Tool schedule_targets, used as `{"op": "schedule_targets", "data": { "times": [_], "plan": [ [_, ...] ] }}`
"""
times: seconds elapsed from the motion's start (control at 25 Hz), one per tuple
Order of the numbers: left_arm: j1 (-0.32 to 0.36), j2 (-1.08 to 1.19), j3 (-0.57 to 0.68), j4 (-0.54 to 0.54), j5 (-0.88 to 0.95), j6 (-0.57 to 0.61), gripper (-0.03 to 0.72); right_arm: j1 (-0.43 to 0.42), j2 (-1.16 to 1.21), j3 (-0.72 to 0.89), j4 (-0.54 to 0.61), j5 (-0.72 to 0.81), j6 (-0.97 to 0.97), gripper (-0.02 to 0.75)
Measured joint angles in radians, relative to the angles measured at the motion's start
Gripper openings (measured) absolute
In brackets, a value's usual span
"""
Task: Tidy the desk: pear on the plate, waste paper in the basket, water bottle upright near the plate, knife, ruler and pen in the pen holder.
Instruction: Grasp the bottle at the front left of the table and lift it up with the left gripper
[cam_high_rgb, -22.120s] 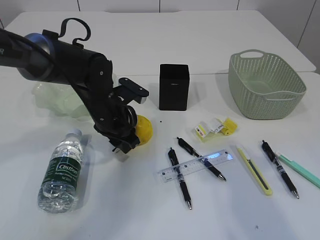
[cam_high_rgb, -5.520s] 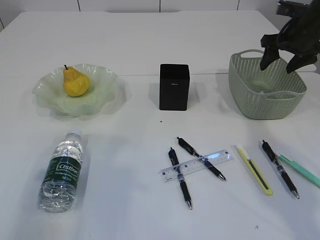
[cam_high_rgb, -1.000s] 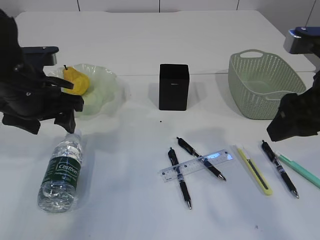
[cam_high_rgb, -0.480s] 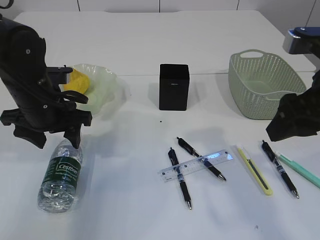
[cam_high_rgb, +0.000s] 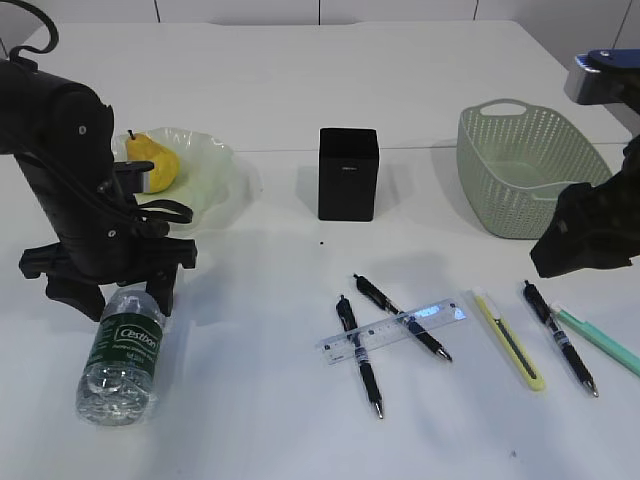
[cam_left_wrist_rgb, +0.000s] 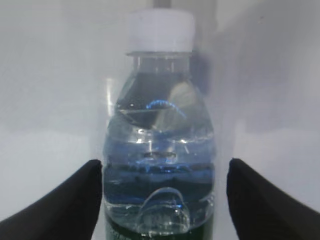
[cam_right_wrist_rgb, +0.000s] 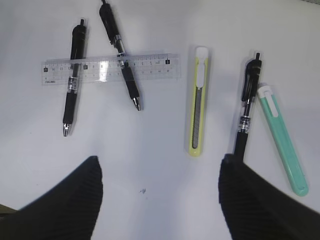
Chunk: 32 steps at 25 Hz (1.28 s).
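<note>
The left claw (cam_left_wrist_rgb: 160, 200) is spread wide around the small clear plastic water bottle (cam_left_wrist_rgb: 159, 150) lying flat. It looks smooth, round and slippery, so grab its middle.

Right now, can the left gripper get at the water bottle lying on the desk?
Probably yes. The left gripper is open with a finger either side of the water bottle, and nothing else sits between them.

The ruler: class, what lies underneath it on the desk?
Two black pens lie under the clear ruler, crossing it; their barrels show through the plastic. Nothing else shows beneath it but bare white desk.
</note>
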Motion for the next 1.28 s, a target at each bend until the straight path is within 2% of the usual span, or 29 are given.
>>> {"op": "schedule_targets", "data": {
  "times": [0.24, 1.12, 1.28],
  "plan": [
    [0.000, 0.000, 0.000, 0.027, -0.026, -0.013, 0.587, 0.000, 0.000, 0.000, 0.000, -0.002, 0.000, 0.536],
    [0.000, 0.057, -0.002, 0.036, -0.065, -0.015, 0.589, 0.000, 0.000, 0.000, 0.000, -0.005, -0.004, 0.535],
    [0.000, 0.057, -0.002, 0.036, -0.063, -0.015, 0.550, 0.000, 0.000, 0.000, 0.000, -0.005, -0.004, 0.535]
  ]
}}
